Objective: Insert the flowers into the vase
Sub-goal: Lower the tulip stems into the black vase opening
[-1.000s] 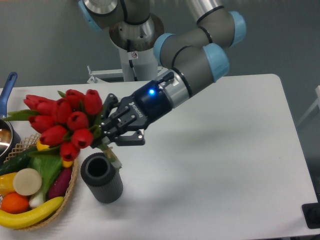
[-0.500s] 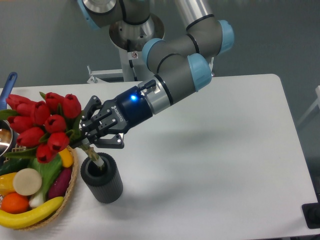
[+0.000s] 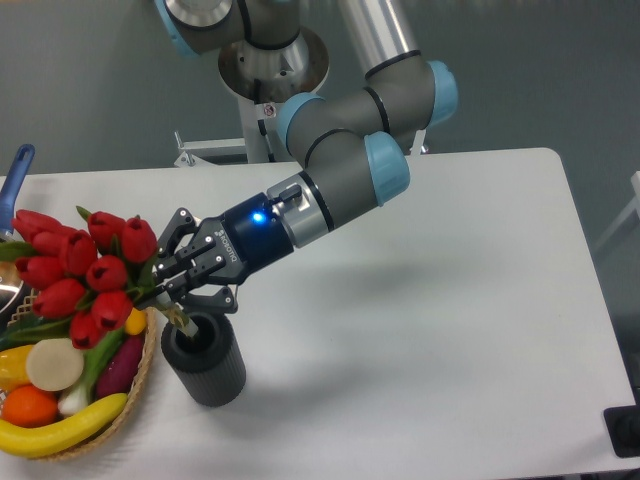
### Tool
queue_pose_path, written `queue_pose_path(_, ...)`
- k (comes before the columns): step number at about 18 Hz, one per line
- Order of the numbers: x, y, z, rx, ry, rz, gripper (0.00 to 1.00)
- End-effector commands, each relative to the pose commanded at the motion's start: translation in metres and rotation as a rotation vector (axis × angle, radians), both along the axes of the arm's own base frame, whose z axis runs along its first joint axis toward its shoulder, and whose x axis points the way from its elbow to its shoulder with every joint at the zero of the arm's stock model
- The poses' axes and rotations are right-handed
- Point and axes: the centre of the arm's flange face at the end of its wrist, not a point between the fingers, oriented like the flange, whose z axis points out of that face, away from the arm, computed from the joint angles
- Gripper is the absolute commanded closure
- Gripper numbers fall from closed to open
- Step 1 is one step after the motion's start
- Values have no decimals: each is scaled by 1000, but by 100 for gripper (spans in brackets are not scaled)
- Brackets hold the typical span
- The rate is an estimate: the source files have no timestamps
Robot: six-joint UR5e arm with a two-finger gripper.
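The flowers [image 3: 80, 265] are a bunch of red tulip buds with green leaves, tilted far to the left over the basket. My gripper [image 3: 170, 290] is shut on their stems just above and left of the vase's mouth. The stem ends [image 3: 187, 322] reach into the round mouth of the vase [image 3: 205, 357], a short dark grey ribbed cylinder standing upright on the white table. The stems lean steeply, not upright. The arm comes in from the upper right.
A wicker basket [image 3: 120, 400] with a banana, an orange and vegetables sits at the left front, touching distance from the vase. A blue-handled metal pot [image 3: 12, 190] is at the left edge. The robot base [image 3: 270, 100] stands at the table's back.
The gripper has moved left and down with the flowers. The stem ends went from beside the vase's mouth to inside it, and the buds swung over the basket.
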Motion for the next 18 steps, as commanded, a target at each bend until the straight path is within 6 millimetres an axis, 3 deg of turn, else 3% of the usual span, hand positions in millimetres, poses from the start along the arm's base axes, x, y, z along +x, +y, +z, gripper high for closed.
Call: queue_pose_path(18,-13,2,-75,-35,-36,0,80)
